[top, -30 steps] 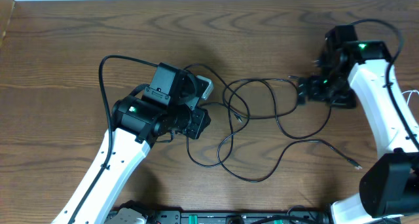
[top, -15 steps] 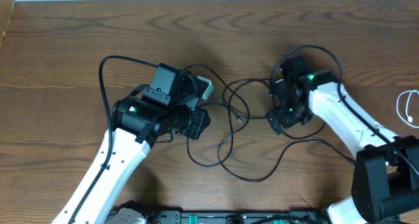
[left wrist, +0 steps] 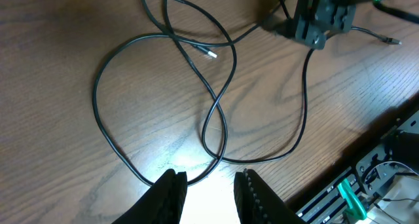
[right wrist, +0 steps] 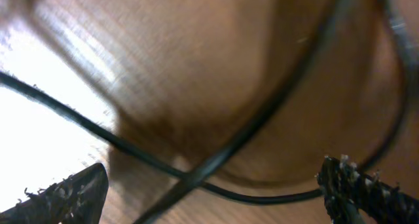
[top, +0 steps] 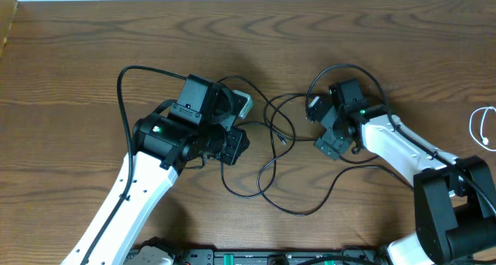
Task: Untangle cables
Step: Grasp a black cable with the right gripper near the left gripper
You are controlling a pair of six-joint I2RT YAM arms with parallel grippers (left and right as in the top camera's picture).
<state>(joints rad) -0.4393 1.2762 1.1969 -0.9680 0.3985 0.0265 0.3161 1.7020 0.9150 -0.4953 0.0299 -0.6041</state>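
Observation:
Several thin black cables (top: 298, 139) lie loosely tangled on the wooden table between the arms. My left gripper (top: 235, 146) is open and empty at the tangle's left side. In the left wrist view a cable loop (left wrist: 214, 103) runs just in front of the left gripper (left wrist: 209, 196). My right gripper (top: 332, 145) is low over the tangle's right side, wide open. In the right wrist view two crossing black cables (right wrist: 196, 175) lie between the right gripper's (right wrist: 216, 194) fingers, touching neither. A white cable (top: 472, 126) lies at the far right edge.
One black cable trails to a small plug end (top: 421, 194) at the front right. The right gripper body (left wrist: 321, 18) shows at the top of the left wrist view. A rail with hardware (top: 256, 257) runs along the table's front edge.
My right arm has swung left from the back right and come down over the right side of the tangle. The left arm and the cables have not moved.

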